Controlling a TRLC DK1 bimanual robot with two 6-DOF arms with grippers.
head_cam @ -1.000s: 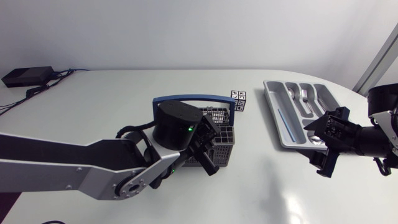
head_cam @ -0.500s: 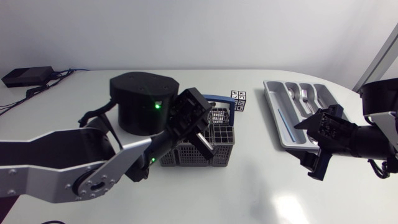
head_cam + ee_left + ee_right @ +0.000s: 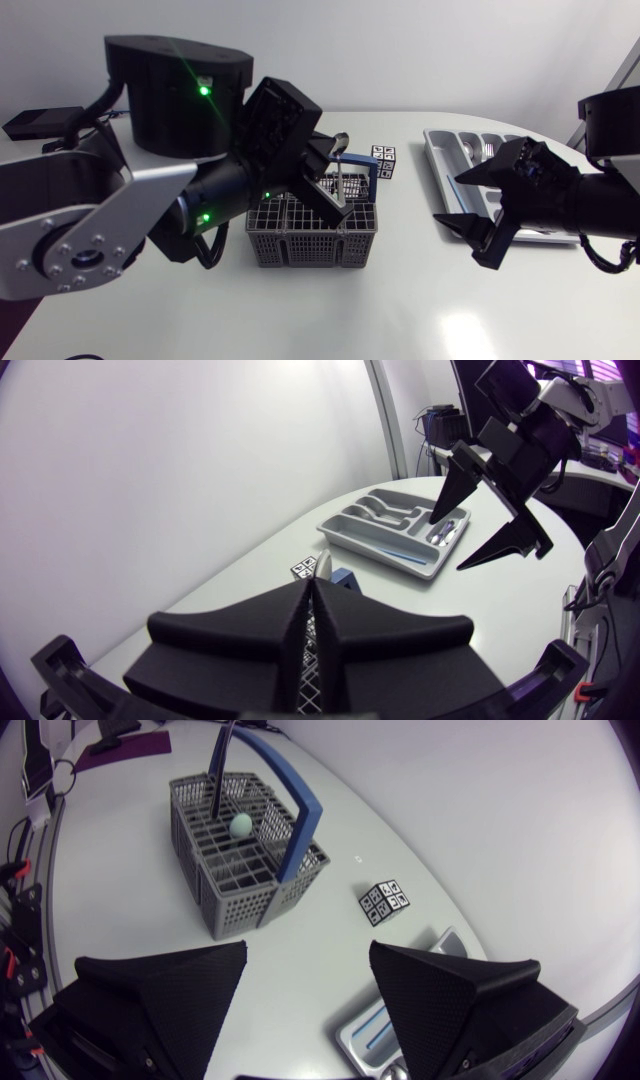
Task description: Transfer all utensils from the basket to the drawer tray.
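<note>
The left end effector [image 3: 312,600] is clenched on a slim utensil [image 3: 341,172] raised above the basket [image 3: 310,240]. The drawer tray [image 3: 437,150] lies well apart from it across the counter [image 3: 400,300]. The lift looks best kept straight up, so the utensil's tip clears the blue handle [image 3: 290,820] before it swings over. The right end effector [image 3: 455,200], released and empty, hangs between basket and tray, right in the path. A small marker cube [image 3: 383,158] sits near that route.
</note>
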